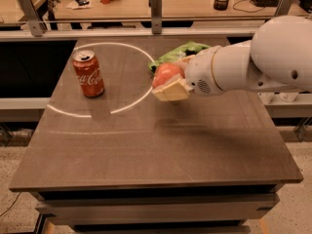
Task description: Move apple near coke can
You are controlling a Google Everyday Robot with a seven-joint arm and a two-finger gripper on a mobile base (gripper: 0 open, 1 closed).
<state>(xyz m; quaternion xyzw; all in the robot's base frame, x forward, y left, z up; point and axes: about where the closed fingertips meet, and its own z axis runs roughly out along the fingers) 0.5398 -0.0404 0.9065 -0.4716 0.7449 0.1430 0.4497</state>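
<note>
The red-orange apple (165, 73) is held in my gripper (171, 82), lifted above the dark table (146, 140) near its middle. The gripper's cream fingers (170, 90) are closed around the apple from below and behind. The red coke can (88, 74) stands upright on the table's left side, about a can's height to the left of the apple. My white arm (253, 60) reaches in from the right.
A green chip bag (183, 51) lies at the back of the table, partly hidden behind the apple and gripper. A white circular line (124, 106) is marked on the tabletop. Railing posts (156, 6) and a cluttered bench stand beyond the far edge.
</note>
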